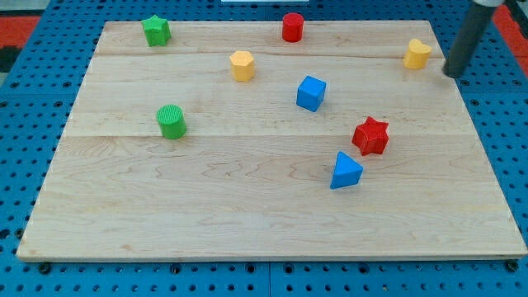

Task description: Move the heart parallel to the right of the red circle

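One raised camera looks obliquely down across the whole wooden board.

**The robot's rod**

Only 1 part of the robot shows: a straight, smooth, dark grey rod, round in section, with a faint lighter sheen along its length. A paler grey piece caps it at the frame's top edge. My tip ends blunt and dark.

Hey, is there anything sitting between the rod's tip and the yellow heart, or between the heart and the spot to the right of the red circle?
Nothing visible blocks either path. My tip sits just to the view's right of the yellow heart, with bare board between. From the heart leftward to the red circle, the board is bare too.
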